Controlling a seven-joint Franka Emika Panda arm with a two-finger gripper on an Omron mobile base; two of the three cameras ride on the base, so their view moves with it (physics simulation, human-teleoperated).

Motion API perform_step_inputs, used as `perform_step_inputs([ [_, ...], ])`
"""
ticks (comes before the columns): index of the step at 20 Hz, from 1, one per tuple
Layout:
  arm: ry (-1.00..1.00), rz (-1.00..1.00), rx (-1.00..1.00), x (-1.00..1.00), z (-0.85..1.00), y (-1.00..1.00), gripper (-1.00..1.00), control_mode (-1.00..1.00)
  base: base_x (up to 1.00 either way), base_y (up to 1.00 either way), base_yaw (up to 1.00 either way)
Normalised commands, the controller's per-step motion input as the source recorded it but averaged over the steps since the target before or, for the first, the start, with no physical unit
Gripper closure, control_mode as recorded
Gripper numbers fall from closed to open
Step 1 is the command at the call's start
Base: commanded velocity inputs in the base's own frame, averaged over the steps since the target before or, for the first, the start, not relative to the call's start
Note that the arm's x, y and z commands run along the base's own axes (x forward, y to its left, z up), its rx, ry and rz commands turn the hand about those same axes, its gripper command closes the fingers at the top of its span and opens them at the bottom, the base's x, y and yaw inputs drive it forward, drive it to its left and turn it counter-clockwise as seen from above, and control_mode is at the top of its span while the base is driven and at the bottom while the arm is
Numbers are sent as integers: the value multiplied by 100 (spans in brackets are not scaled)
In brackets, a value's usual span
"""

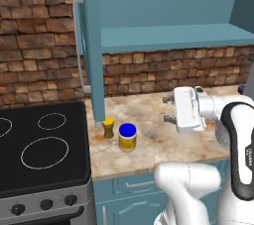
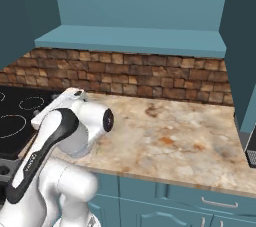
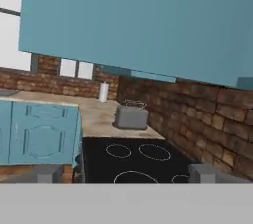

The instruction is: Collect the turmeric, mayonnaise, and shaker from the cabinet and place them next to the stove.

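Note:
The turmeric (image 1: pixel 108 128), a slim yellow-orange jar, stands upright on the counter just right of the stove (image 1: pixel 44 144). The mayonnaise (image 1: pixel 127 137), with its blue lid, stands close beside it. My gripper (image 1: pixel 168 109) hovers above the counter to their right, level and pointing left toward the stove. It is open with nothing between its fingers (image 1: pixel 167 99). In the hand view the gripper (image 3: pixel 126 173) looks over the black stove (image 3: pixel 138 156), its tips far apart. The cabinet (image 1: pixel 168 35) hangs open above, its shelf bare. The shaker is out of view.
The cabinet's narrow door (image 1: pixel 92 45) sticks out edge-on above the jars. A marbled counter (image 2: pixel 170 136) runs right to a dark appliance (image 2: pixel 251 148). Beyond the stove sit a grey toaster (image 3: pixel 131 117) and a white roll (image 3: pixel 103 91). A brick wall backs the counter.

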Motion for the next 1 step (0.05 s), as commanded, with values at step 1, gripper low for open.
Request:
perform_step_inputs([
  [1, 0, -10, -10, -7, 89, 0, -100, -100, 0, 0, 0],
])
